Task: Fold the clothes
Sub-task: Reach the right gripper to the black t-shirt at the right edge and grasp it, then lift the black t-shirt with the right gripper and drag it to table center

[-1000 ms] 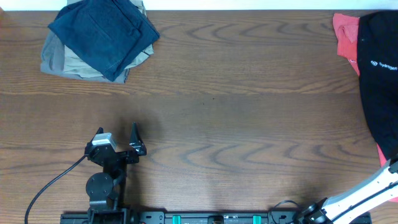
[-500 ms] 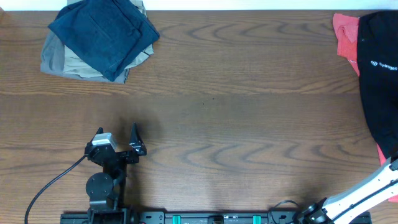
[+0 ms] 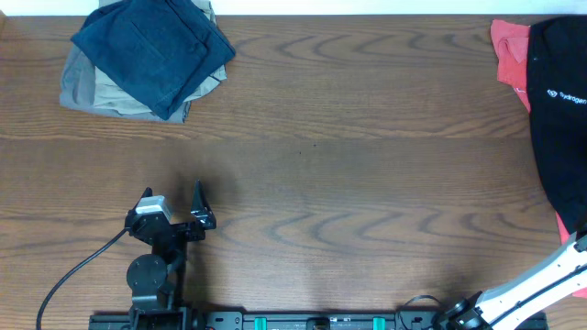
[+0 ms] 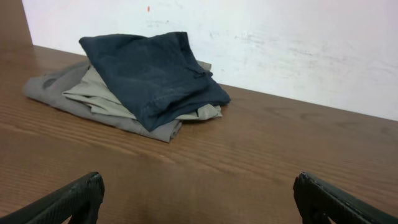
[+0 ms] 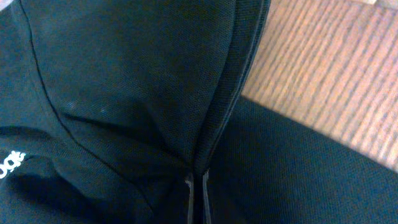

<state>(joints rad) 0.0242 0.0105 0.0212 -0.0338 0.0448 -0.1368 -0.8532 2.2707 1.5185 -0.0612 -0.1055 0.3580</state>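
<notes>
My right gripper (image 5: pixel 196 198) is clenched on a raised seam of the black garment (image 3: pixel 559 119), which lies at the table's (image 3: pixel 367 183) 3 o'clock edge, partly over a red shirt (image 3: pixel 507 50). The garment looks soft, light and limp, so I expect it to sag and drag. A seam or hem should give the surest hold. My left gripper (image 3: pixel 172 197), at 7 o'clock, is spread wide and holds nothing.

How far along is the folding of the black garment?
Nothing folded yet: the black garment lies rumpled at the table edge. In hand: right pincer shut on a pinch of its fabric; left pincer open, idle. Spreading and every fold remain.
</notes>
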